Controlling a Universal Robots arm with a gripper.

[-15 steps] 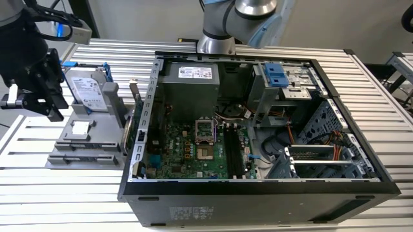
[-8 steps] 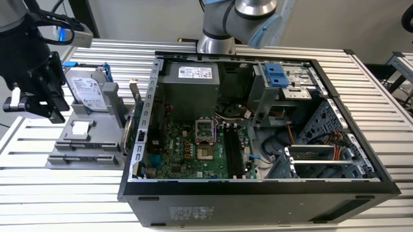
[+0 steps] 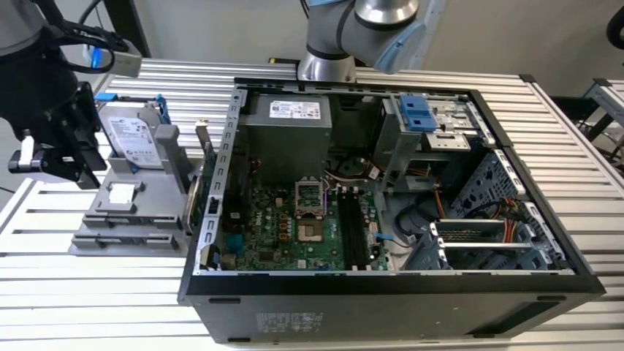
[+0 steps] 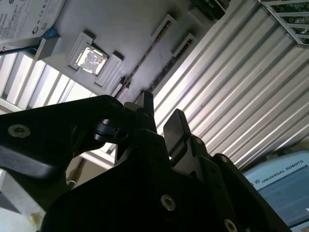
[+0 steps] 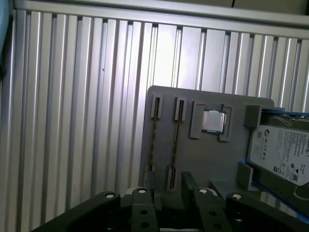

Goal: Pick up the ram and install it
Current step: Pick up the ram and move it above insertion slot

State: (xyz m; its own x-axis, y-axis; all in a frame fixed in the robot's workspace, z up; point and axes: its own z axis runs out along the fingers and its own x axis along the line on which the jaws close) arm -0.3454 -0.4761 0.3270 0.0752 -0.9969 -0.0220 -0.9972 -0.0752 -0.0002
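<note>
The ram (image 5: pixel 175 142) stands on edge in a slot of the grey tray (image 5: pixel 203 164), so we see it as a thin dark strip; in the second wrist view it runs as a reddish line (image 4: pixel 142 58) across the tray's face. A second strip (image 5: pixel 152 145) stands in the next slot, parallel to the first and on the side away from the chip (image 5: pixel 212 121). We cannot tell either strip's colour or parts from this edge-on angle.

The gripper (image 5: pixel 169 186) is parted, with a clear gap between its two black fingers (image 5: pixel 149 182), and has hold of nothing. In the first wrist view the ram's near end lies in line with that gap. In the second wrist view the gripper (image 4: pixel 161 116) shows the same gap against the bright table slats. The fingertips do not touch the tray, but we cannot tell how far above it they are.

Beyond the chip, a drive (image 5: pixel 282 150) rests at the tray's far end.

The exterior view adds the wider setting. The black wrist (image 3: pixel 58 139) hangs at the exterior view's left, just beside the tray (image 3: pixel 117 234), which carries the drive (image 3: pixel 131 135) and the chip (image 3: pixel 122 192). To the exterior view's right the open case (image 3: pixel 390 281) lies on the slatted table (image 3: pixel 98 292), with the motherboard (image 3: pixel 283 234) exposed inside it.
</note>
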